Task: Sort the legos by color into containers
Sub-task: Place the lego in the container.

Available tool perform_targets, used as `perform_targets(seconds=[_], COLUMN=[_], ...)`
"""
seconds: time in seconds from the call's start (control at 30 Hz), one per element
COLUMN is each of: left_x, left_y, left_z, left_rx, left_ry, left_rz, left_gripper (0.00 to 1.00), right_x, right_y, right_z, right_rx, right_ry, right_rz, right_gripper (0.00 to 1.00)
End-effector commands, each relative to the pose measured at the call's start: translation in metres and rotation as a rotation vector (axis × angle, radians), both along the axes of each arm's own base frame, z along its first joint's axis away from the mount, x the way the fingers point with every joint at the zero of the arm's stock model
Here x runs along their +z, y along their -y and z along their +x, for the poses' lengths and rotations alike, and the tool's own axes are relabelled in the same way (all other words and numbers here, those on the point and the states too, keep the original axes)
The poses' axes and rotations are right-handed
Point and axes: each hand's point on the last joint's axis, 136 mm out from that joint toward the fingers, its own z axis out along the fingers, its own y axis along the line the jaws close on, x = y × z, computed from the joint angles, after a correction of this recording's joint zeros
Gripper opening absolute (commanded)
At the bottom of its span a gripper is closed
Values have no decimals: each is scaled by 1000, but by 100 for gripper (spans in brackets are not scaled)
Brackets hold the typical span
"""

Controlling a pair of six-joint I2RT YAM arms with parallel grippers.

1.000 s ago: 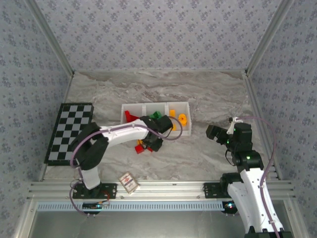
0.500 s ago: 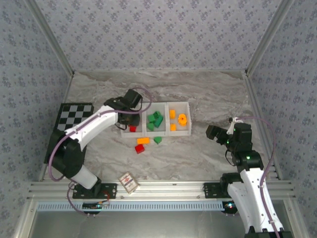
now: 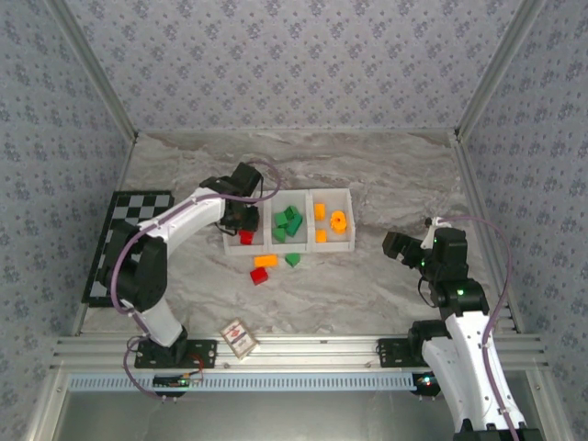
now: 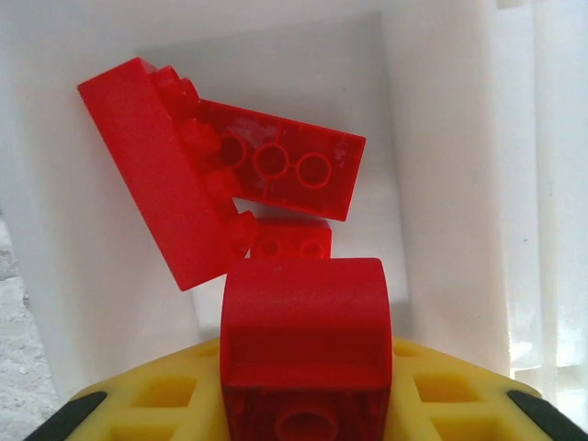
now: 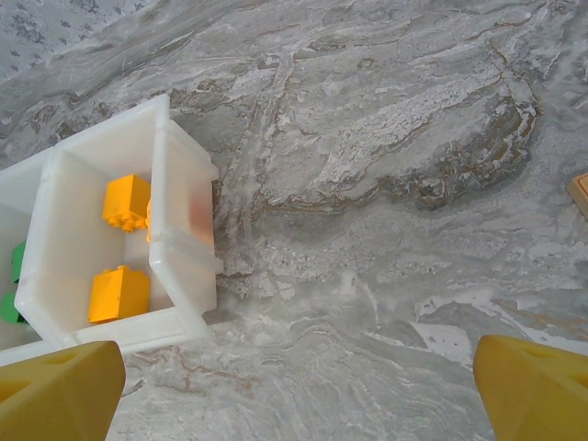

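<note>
The left fingers (image 4: 138, 400), yellow plastic, were clamped on a small red curved-top plastic brick (image 4: 305, 335) over the left bin of the white plastic tray of three square open bins (image 3: 352, 220). That tray lay near the middle of the grey marbled table (image 3: 395, 175). In the left wrist view, a heap of red bricks (image 4: 184, 193) lay on the white floor of that bin at 12 o'clock from the held brick. One long sloped brick leaned against a flat one turned underside up.

From above, the middle bin held several green bricks (image 3: 289, 223). The right bin held small orange-yellow bricks (image 3: 320, 211) and a round orange ring (image 3: 338, 220).

Three bricks lay loose on the table at 6 o'clock from the tray:
- an orange brick (image 3: 265, 261)
- a red brick (image 3: 259, 276) just beside it at 7 o'clock
- a green brick (image 3: 292, 260) at its 3 o'clock

The right fingers (image 5: 55, 386), also yellow, stood wide apart over bare table at 4 o'clock from the tray, holding nothing.

A black-and-white checkerboard (image 3: 115, 248) lay at 9 o'clock from the tray. A small red-patterned card (image 3: 239, 337) sat at the near edge, at 6 o'clock from the loose bricks.
</note>
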Motion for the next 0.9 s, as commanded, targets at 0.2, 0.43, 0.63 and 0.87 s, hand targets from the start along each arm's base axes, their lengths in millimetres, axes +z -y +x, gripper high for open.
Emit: perform_targets(seconds=[0.2, 0.43, 0.63, 0.87], left_x=[8, 17, 36, 21], left_y=[4, 5, 9, 17], left_z=[8, 4, -16, -68], left_rx=[5, -27, -102, -236], left_ry=[30, 41, 88, -4], left_rz=[-39, -58, -104, -117], left_gripper=[52, 57, 68, 79], right_x=[-4, -4, -4, -5], right_y=[5, 5, 5, 5], right_z=[0, 0, 0, 1], right_rx=[-26, -27, -27, -29], right_ry=[-10, -11, -11, -12], right_rz=[-3, -3, -3, -3], right_gripper=[100, 100, 100, 100])
